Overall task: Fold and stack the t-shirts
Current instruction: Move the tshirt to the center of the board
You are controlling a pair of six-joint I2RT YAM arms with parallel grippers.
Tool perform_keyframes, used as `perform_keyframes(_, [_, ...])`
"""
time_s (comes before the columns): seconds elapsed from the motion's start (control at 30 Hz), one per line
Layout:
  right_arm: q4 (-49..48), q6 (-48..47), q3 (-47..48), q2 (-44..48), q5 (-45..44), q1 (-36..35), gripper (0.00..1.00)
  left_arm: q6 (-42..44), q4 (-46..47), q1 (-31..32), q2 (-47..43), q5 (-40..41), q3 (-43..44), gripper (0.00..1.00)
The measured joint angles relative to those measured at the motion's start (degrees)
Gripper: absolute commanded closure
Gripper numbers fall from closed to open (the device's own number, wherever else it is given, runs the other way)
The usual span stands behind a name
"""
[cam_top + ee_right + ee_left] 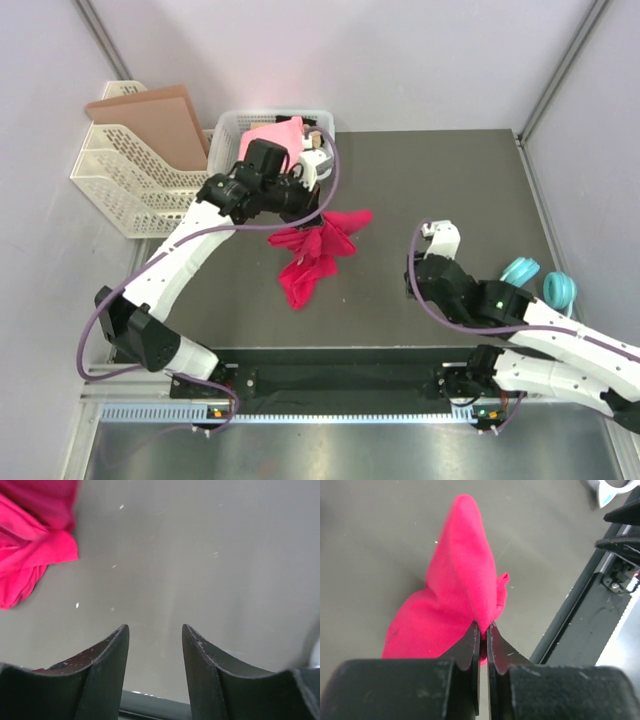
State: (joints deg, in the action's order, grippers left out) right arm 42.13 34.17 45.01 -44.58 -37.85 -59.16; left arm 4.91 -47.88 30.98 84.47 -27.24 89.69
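A bright crimson-magenta t-shirt [315, 250] hangs bunched from my left gripper [308, 218] over the middle of the dark table, with its lower end on or near the surface. In the left wrist view the gripper [483, 625] is shut on a fold of the shirt [460, 580]. A light pink t-shirt [272, 135] lies in the white mesh basket [228, 128] at the back left. My right gripper [420, 275] is open and empty, well above the table to the right of the crimson shirt. The right wrist view shows that gripper [154, 627] and a corner of the shirt [30, 545]. The tan and black shirts are out of view.
A white file rack [115, 185] holding a brown board [150, 120] stands at the back left beside the basket. Two teal rolls [540, 280] lie at the table's right edge. The black front rail [340, 380] runs along the near edge.
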Motion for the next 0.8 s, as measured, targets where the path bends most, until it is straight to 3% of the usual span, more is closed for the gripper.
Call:
perform_keyframes(0.17, [-3.6, -0.3, 0.0, -6.6, 3.8, -1.8, 0.50, -0.2, 3.8, 0.2, -0.3, 1.9, -8.6, 1.00])
perform_keyframes(0.43, [-10.3, -3.8, 6.6, -22.4, 5.9, -14.2, 0.24, -0.4, 5.3, 0.2, 0.9, 4.2, -10.7, 1.00])
perform_keyframes(0.73, [-17.3, -9.2, 19.3, -40.3, 6.2, -19.9, 0.25, 0.2, 7.0, 0.2, 4.8, 8.1, -3.5, 1.00])
perform_keyframes(0.77, [-17.2, -9.6, 19.3, -40.5, 6.2, -20.0, 0.25, 0.3, 7.8, 0.2, 6.1, 9.0, -2.0, 0.97])
perform_keyframes(0.8, [-17.2, -9.6, 19.3, -40.4, 6.1, -20.0, 0.25, 0.4, 8.5, 0.2, 6.9, 9.5, -1.2, 0.83])
